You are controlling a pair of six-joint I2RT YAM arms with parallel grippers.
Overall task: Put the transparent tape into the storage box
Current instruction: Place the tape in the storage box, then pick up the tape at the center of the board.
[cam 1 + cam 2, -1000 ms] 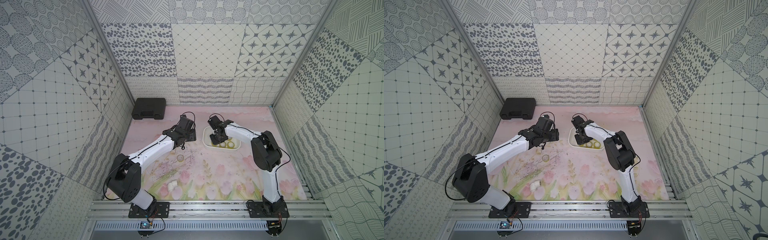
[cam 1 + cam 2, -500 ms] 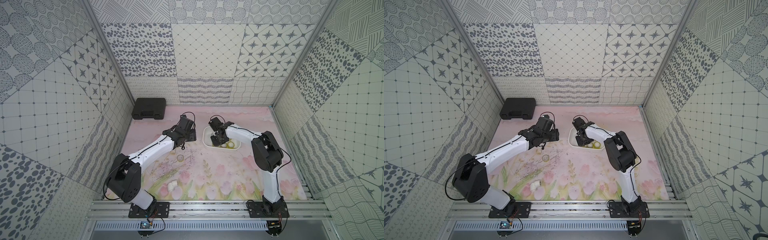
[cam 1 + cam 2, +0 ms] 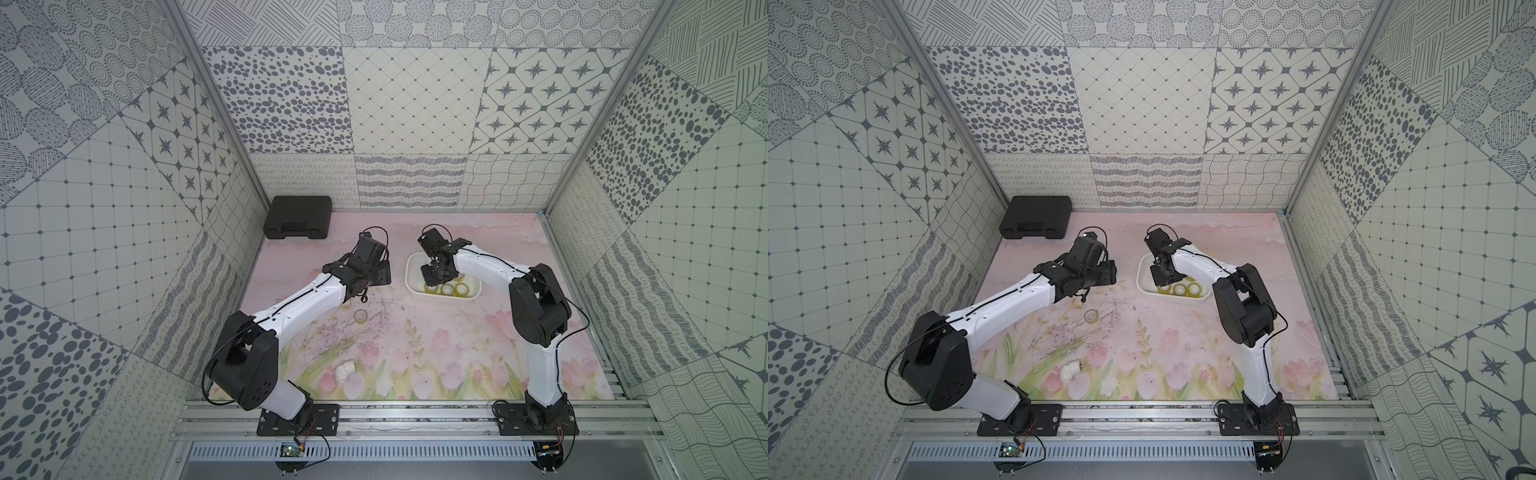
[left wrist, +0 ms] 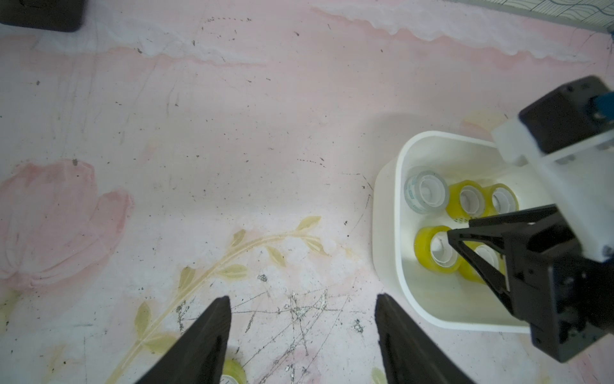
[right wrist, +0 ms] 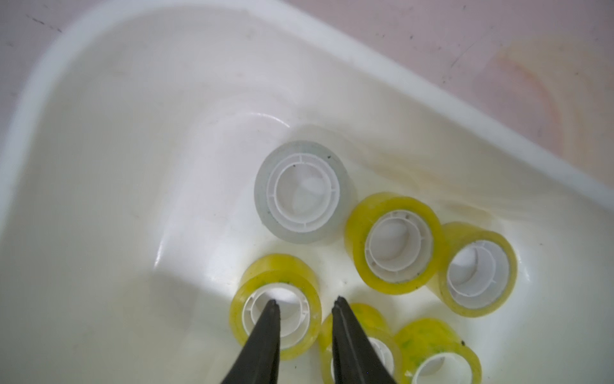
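The box [image 4: 442, 135] stands in the far half of the mat [image 3: 457, 353], with six rolls [image 5: 393, 242] of tape in it, five yellow and one grey. The right gripper [image 5: 304, 301] is down in the box, jaws a little apart, one tip inside the core of a yellow roll [image 5: 275, 269] and the other outside its wall; the left gripper [image 4: 302, 296], left of the box, is spread wide and empty. A seventh roll [image 3: 360, 316] lies on the mat, nearer to the robot.
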